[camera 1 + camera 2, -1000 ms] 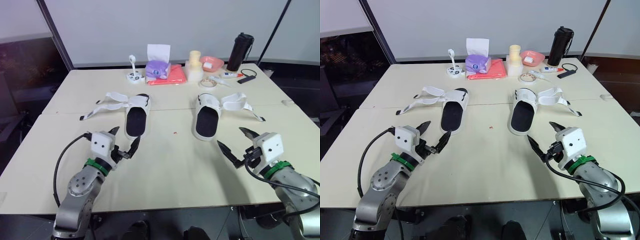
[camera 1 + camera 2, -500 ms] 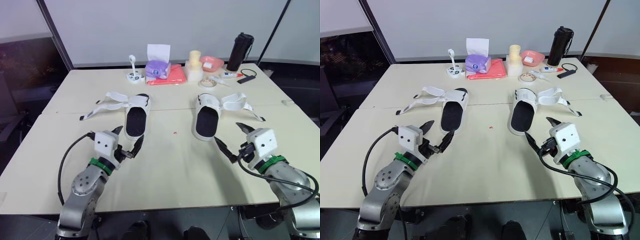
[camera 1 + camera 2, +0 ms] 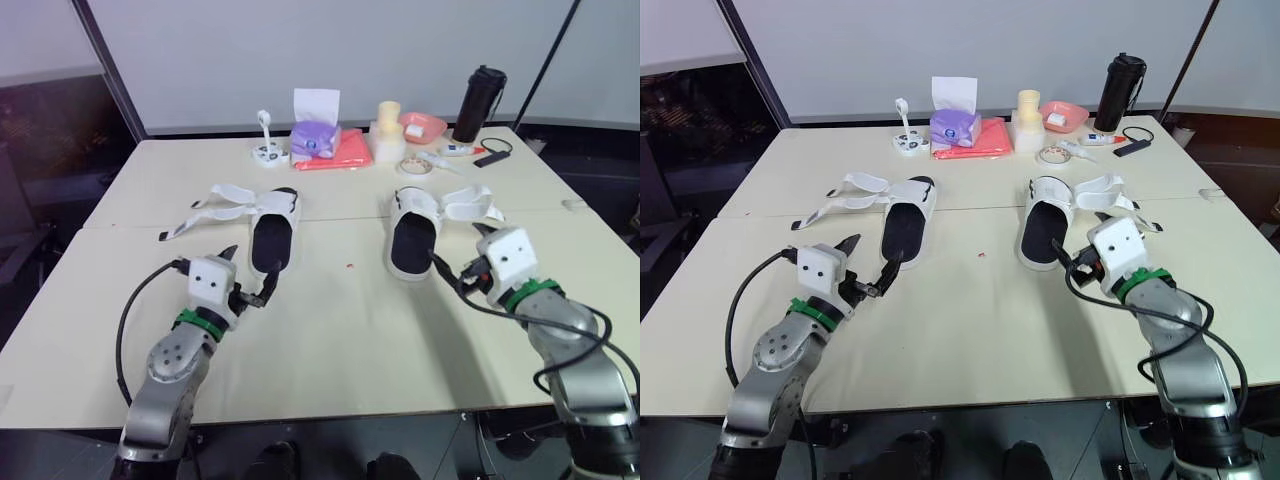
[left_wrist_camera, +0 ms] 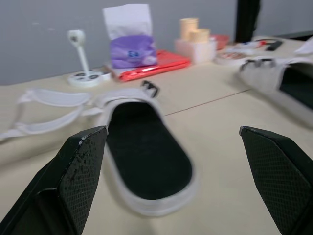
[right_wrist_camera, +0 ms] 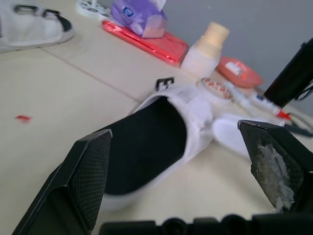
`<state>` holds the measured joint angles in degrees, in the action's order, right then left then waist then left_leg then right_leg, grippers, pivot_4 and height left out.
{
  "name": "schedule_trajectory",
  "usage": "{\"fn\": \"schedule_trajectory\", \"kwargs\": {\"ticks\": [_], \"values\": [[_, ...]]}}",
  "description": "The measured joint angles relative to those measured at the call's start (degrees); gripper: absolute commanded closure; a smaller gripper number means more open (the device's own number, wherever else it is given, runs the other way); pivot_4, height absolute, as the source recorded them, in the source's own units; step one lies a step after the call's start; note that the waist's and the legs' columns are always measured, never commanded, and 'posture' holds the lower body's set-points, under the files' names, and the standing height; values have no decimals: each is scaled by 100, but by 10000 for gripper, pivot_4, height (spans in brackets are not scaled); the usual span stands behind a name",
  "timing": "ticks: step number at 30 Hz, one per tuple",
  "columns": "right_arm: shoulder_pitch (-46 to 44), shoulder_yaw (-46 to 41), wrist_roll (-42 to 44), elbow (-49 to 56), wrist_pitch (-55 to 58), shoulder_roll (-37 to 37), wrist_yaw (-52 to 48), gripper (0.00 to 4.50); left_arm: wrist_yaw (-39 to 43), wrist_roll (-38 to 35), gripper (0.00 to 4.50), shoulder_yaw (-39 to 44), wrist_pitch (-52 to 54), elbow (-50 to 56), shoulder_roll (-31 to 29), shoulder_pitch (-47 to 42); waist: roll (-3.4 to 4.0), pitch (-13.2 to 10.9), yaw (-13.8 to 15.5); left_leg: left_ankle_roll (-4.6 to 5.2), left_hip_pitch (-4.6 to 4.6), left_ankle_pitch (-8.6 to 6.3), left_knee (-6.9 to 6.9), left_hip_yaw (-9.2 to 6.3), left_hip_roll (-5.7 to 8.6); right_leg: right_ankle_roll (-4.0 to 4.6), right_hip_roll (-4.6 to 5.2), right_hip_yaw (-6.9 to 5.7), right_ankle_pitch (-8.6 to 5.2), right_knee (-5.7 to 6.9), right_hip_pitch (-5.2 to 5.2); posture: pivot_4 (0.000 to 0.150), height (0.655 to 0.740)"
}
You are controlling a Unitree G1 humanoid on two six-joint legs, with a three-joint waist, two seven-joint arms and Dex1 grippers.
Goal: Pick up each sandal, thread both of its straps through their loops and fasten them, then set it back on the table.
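Two white sandals with black footbeds lie flat on the bench, the left sandal and the right sandal, each with loose straps splayed to its outer side. The left jaws stand apart near the left sandal's heel, and the right jaws stand apart beside the right sandal's heel. The wrist views reveal a small black buckle on each sandal, which the head views barely show.

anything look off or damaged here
One finger of the right gripper has a whitish worn patch on its black pad. A small red speck lies on the table between the left sandal and the right sandal.
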<state>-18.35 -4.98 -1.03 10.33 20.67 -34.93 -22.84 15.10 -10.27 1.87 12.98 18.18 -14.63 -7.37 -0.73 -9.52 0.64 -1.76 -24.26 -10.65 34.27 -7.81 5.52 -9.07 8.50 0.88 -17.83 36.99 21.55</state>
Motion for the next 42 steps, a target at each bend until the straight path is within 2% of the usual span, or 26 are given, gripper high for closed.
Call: {"fn": "schedule_trajectory", "kwargs": {"ticks": [6, 9, 17, 22, 25, 27, 32, 38, 42], "values": [[-1821, 1033, -1024, -2521, -477, 105, 376, 205, -46, 101, 0, 69, -198, -391, 3, -370, 0, 0, -59, -3, -6, 2, -11, 2, 9, -2, 3, 2, 1, 0, 11, 1500, 7400], [-2684, 1444, -1464, -3942, -980, 284, 691, 205, -44, 115, 0, 63, -260, -460, 15, -381, 0, -1, -132, -38, -15, 23, -18, 1, 12, -2, 2, 1, 1, 3, 22, 1500, 7400], [-4056, 2245, -2397, -6685, -2022, 708, 1486, 205, -123, 228, 0, 62, -356, -445, 68, -287, 1, -2, -188, -42, -15, 26, -20, -3, 18, 0, 0, 7, 2, 18, 31, 1500, 7400], [-4520, 2581, -2826, -7757, -2432, 930, 2104, 205, -163, 288, 0, 59, -357, -413, 122, -166, 3, -3, -186, -55, -15, 34, -25, -5, 18, 0, -3, 10, 2, 23, 37, 1500, 7400], [-4695, 2673, -2976, -8121, -2527, 1046, 2349, 7951, -176, 318, 0, 62, -357, -388, 129, -140, 3, -3, -186, -56, -15, 35, -24, -5, 19, 1, -3, 12, 2, 25, 38, 1500, 7400], [-4770, 2701, -3028, -8268, -2586, 1124, 2440, 17358, -182, 346, 0, 62, -357, -382, 140, -129, 3, -3, -189, -58, -15, 36, -25, -5, 18, 1, -5, 13, 3, 30, 41, 1500, 7400], [-4825, 2748, -3117, -8496, -2732, 1183, 2512, 44373, -199, 355, 0, 62, -357, -361, 165, -92, 5, -4, -193, -59, -16, 37, -25, -4, 18, 2, -7, 18, 3, 35, 46, 1500, 7400], [-4823, 2789, -3189, -8506, -3048, 1160, 2526, 44373, -88, 296, 0, 61, -324, -347, 167, -27, 11, -8, -229, -61, -17, 38, -28, 0, 18, 2, -9, 25, 3, 42, 55, 1500, 7400], [-4649, 2735, -3112, -8189, -3850, 864, 2332, 44373, 183, 67, 0, 53, -223, -346, 155, -27, 13, -9, -283, -60, -19, 37, -28, -1, 18, 2, -10, 24, 2, 41, 55, 1500, 7400]]}}
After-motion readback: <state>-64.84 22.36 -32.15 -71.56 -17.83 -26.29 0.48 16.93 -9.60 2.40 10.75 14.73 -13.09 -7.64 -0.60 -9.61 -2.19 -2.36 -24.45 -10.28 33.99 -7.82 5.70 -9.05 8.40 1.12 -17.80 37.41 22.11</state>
